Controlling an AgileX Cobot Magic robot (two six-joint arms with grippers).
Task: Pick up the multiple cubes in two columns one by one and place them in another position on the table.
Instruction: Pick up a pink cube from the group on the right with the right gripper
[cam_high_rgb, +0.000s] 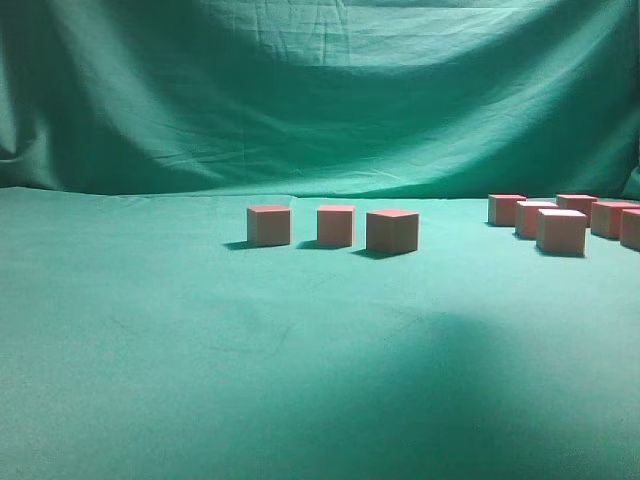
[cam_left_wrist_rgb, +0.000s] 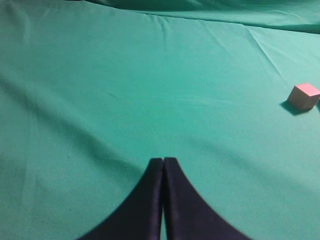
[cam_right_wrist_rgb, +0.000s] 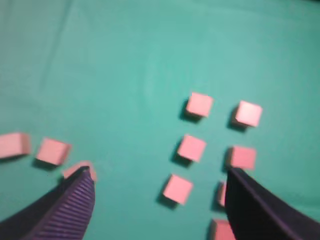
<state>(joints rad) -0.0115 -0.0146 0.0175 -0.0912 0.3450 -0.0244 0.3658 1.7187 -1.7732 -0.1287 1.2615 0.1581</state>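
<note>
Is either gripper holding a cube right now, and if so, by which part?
Nothing is held. The left gripper is shut on nothing above bare table; the right gripper is open above the cubes, with nothing between its fingers.

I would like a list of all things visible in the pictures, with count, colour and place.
moved cubes: three, salmon with red tops, in a row mid-table.
column cubes: at least six, same colour, in two columns at the right; some are cut off or hidden.
table: one, green cloth.
backdrop: one, draped green cloth, behind the table.
left gripper: black, shut, above bare cloth.
right gripper: black, open, empty, above the columns.
</note>
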